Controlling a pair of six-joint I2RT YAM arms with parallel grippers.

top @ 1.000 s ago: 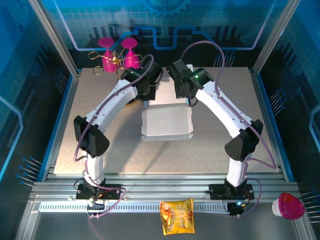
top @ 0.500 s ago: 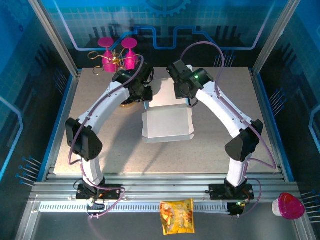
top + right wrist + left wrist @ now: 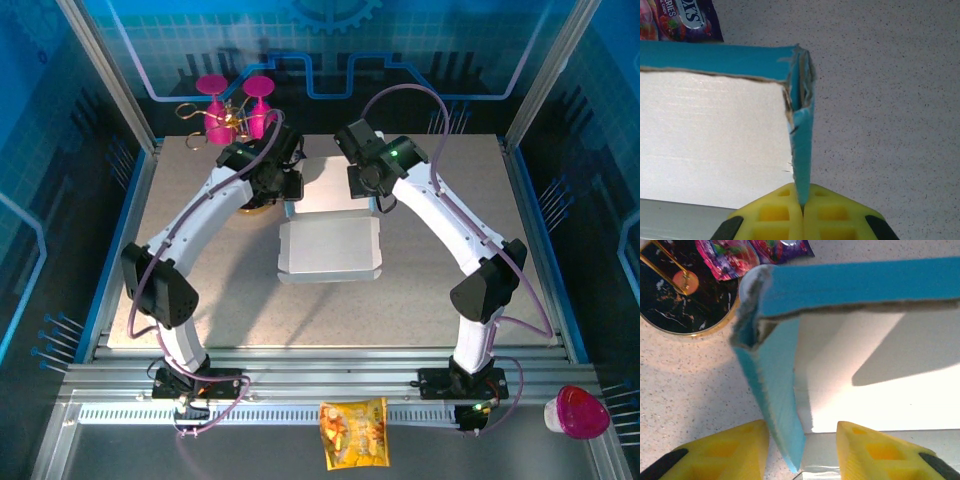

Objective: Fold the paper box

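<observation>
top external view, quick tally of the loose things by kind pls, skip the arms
paper box: 1
pink goblets: 2
gold wire stand: 1
orange snack packet: 1
pink-lidded white cup: 1
total: 6

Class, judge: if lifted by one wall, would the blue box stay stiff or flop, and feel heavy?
Probably floppy: the box wall in the right gripper is thin, frayed card. Likely light: it's an open, hollow shell.
</observation>
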